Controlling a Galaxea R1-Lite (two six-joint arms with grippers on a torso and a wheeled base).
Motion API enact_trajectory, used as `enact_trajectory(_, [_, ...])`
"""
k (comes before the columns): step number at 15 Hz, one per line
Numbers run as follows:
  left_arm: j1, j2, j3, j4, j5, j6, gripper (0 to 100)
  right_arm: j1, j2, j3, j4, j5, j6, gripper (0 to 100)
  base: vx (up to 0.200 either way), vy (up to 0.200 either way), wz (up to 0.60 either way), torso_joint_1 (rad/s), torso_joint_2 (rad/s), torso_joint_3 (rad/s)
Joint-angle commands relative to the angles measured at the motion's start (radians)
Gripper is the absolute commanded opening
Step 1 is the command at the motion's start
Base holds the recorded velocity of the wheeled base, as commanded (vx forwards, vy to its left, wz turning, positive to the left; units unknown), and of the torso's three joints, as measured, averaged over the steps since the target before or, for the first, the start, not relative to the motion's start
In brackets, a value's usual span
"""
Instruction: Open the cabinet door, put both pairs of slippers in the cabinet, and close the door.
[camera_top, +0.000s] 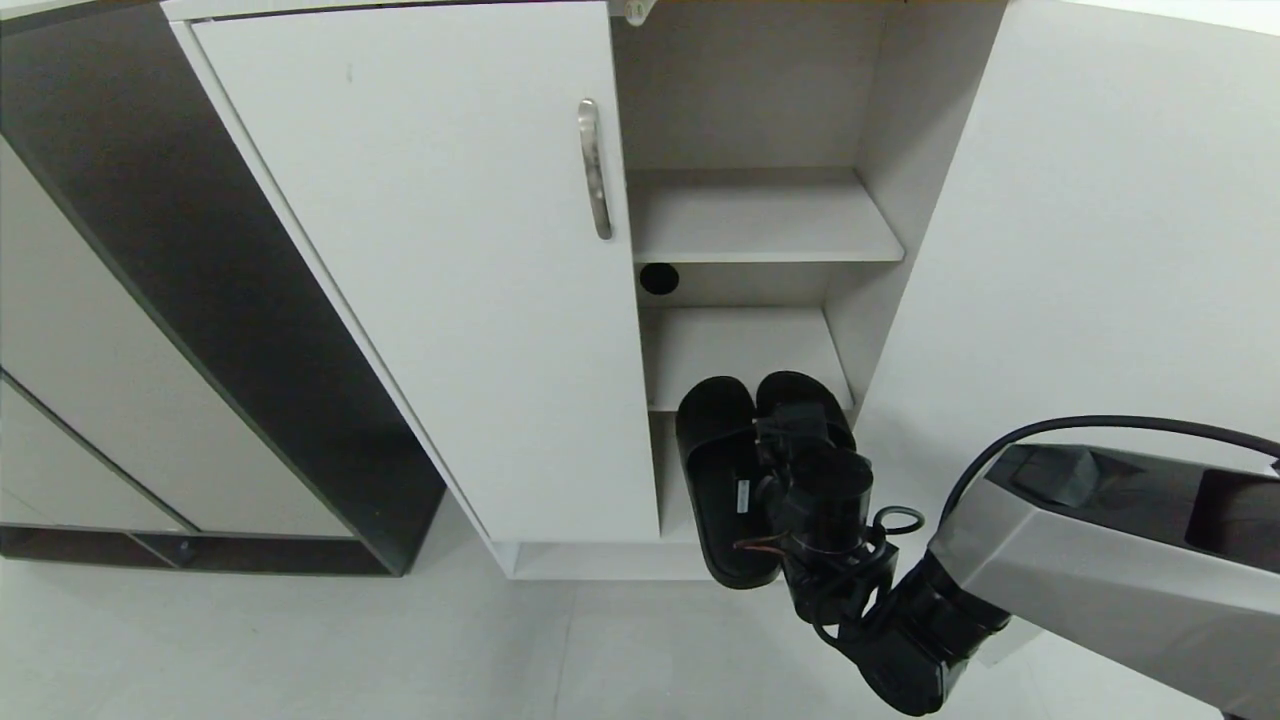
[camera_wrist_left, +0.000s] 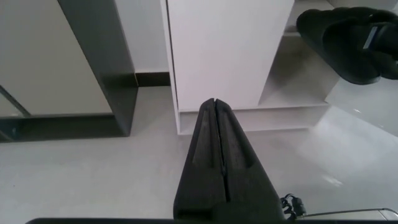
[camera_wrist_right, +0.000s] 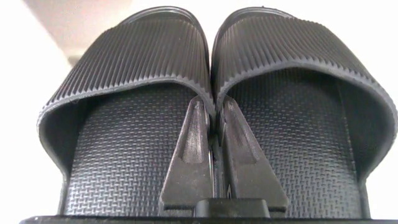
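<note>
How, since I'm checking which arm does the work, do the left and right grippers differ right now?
The left gripper holds nothing; the right gripper pinches the black slippers by their touching inner edges. The left gripper points over bare floor toward the foot of the closed door; the right gripper is in front of the open compartment. Both are shut.

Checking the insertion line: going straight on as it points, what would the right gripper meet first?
Shut on the black slippers, the right gripper points into the open compartment. The toes would probably meet the lower shelf at its front edge, or pass above it; depth is unclear.
</note>
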Motion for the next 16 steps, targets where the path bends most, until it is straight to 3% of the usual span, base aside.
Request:
enact_trajectory(1, [0.0,0.002,0.0,0.0,0.0,0.0,0,0.001,0.003,0.0,0.0,0.0,0.0,0,0.2,0.0,0.0,0.002,0.0,0.007])
enact_trajectory(5, [0.0,0.002,0.0,0.0,0.0,0.0,0,-0.001,0.005,0.0,0.0,0.0,0.0,0,0.2,0.0,0.0,0.004,0.0,0.002])
enact_trajectory(13, [0.0,0.002,0.0,0.0,0.0,0.0,0,-0.044,0.08,-0.139,0.013,0.005,-0.029,0,0.0,0.0,0.0,0.0,0.0,0.0])
enact_trajectory(16, [0.0,0.002,0.0,0.0,0.0,0.0,0,-0.064,0.094,-0.239,0.124,0.006,-0.025,0,0.0,0.0,0.0,0.0,0.0,0.0])
